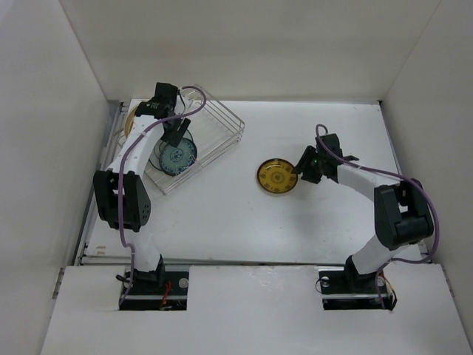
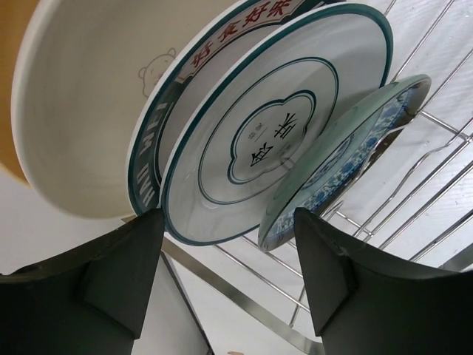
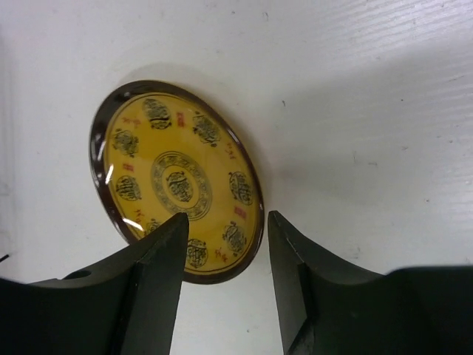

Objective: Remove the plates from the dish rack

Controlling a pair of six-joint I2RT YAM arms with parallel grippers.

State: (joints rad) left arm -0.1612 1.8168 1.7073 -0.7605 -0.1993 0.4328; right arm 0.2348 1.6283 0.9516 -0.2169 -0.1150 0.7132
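Plates (image 2: 251, 140) stand in dish rack (image 1: 225, 118), yellow plate (image 3: 177, 181) on table (image 1: 244, 222); end effectors (image 2: 229, 218) (image 3: 227, 218) both unclenched.

Counter: a flat white counter (image 1: 244, 229) filled the middle of the top view, with pale panels (image 1: 44, 148) standing along its left, far and right sides.
Upper left of the frame: the dish rack (image 1: 219, 124), silver wire, sat directly on the counter, turned at an angle to its edges.
Right of centre: a mustard-yellow plate (image 1: 277, 177) with a dark rim lay flat and face up, well apart from the rack.
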